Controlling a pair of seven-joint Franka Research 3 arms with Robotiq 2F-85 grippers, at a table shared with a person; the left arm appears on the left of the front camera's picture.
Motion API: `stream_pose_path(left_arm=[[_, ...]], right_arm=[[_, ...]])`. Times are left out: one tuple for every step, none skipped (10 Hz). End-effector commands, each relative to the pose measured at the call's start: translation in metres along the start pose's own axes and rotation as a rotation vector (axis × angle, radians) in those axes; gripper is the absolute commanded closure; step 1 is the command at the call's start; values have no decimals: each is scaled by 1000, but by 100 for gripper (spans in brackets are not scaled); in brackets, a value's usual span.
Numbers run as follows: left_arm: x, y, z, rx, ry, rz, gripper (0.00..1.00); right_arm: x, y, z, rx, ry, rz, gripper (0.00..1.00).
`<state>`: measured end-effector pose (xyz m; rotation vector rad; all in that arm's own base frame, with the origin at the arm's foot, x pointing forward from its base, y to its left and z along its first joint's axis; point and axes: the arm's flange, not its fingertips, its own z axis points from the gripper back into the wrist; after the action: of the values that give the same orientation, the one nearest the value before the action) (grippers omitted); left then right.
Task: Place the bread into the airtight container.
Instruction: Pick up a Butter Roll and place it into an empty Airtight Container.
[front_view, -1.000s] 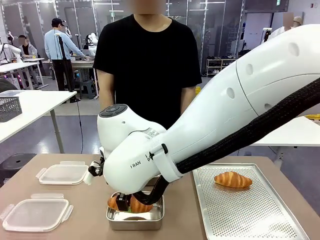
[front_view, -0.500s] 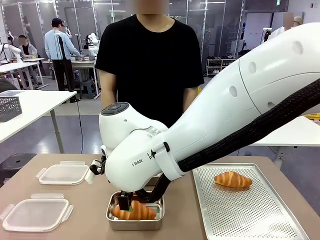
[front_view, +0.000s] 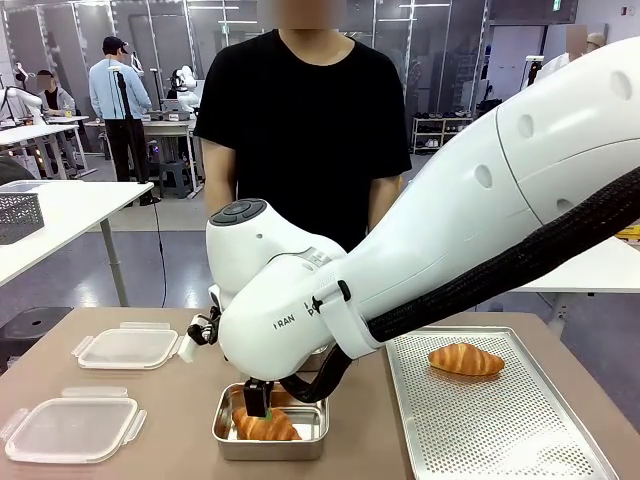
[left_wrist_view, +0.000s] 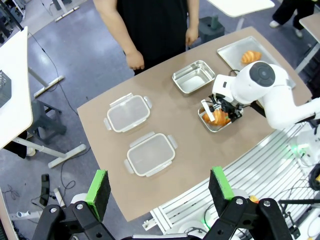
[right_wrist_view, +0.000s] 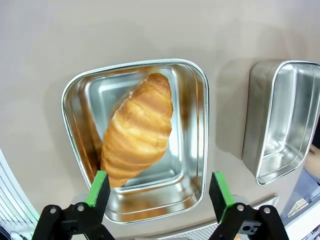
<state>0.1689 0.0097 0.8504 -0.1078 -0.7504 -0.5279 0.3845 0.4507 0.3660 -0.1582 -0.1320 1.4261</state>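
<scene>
The bread, a golden croissant, lies on a slant inside the steel container. One tip points into a corner and the other rides up against the opposite wall, and nothing of mine touches it. I judge it light and soft, with a flaky, ridged crust that would dent or shed under a hard squeeze. The place to take it is across the thick middle, pads on the two long flanks and little force, since the tapered tips would likely crush or slip. My right hand hangs just above it with the green pads spread wide, pinching nothing. The container is a shallow rectangular pan of bright polished metal, hard and slick, with rounded corners and a rolled rim; its walls mirror the brown of the crust. A second pan like it sits empty just beside it, on the far side toward the person. To the right lies a perforated metal tray with a second croissant on its far part. To the left, a translucent plastic lid with clip tabs and a nearer lid of the same kind lie flat on the matte brown surface. My left hand hangs high above it all, pads spread and empty.
</scene>
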Motion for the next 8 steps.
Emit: stream_pose_path(left_arm=[[1, 0, 1, 1, -1, 0, 0], [1, 0, 1, 1, -1, 0, 0], [1, 0, 1, 1, -1, 0, 0], [1, 0, 1, 1, -1, 0, 0], [1, 0, 1, 1, -1, 0, 0], [1, 0, 1, 1, -1, 0, 0], [1, 0, 1, 1, -1, 0, 0], [1, 0, 1, 1, -1, 0, 0]], right_arm=[[1, 1, -2, 1, 2, 5, 0], [1, 1, -2, 1, 2, 5, 0], [1, 1, -2, 1, 2, 5, 0], [1, 1, -2, 1, 2, 5, 0], [1, 1, -2, 1, 2, 5, 0], [1, 1, -2, 1, 2, 5, 0], [1, 1, -2, 1, 2, 5, 0], [1, 1, -2, 1, 2, 5, 0]])
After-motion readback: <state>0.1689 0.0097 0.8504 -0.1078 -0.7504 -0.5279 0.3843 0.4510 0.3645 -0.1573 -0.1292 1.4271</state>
